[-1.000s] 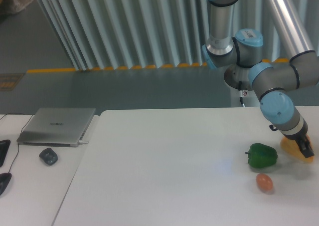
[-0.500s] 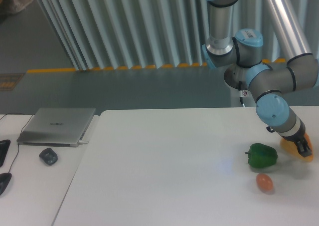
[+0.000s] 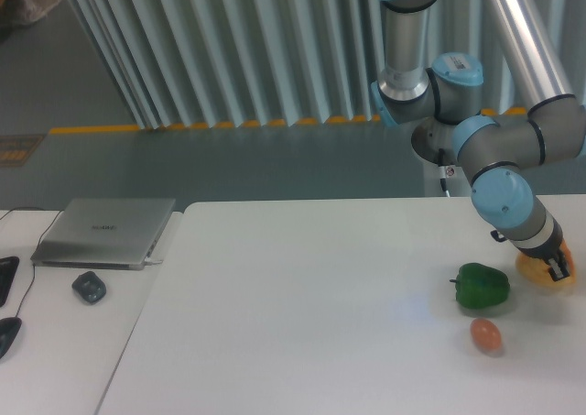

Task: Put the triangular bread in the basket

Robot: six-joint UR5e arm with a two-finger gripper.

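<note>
The triangular bread (image 3: 538, 276), a golden-orange wedge, is at the far right of the white table (image 3: 302, 305), just right of the green pepper. My gripper (image 3: 557, 268) points down onto the bread, with its dark fingers closed around the bread's right part. The bread sits close to the table surface, and part of it is hidden behind the fingers. No basket is in view.
A green pepper (image 3: 482, 286) lies just left of the bread. A small brown egg-shaped item (image 3: 486, 334) lies in front of the pepper. On the side table at left are a closed laptop (image 3: 105, 232) and a mouse (image 3: 89, 287).
My gripper has barely moved. The bread has not moved up. The pepper and the egg-shaped item have not moved.
</note>
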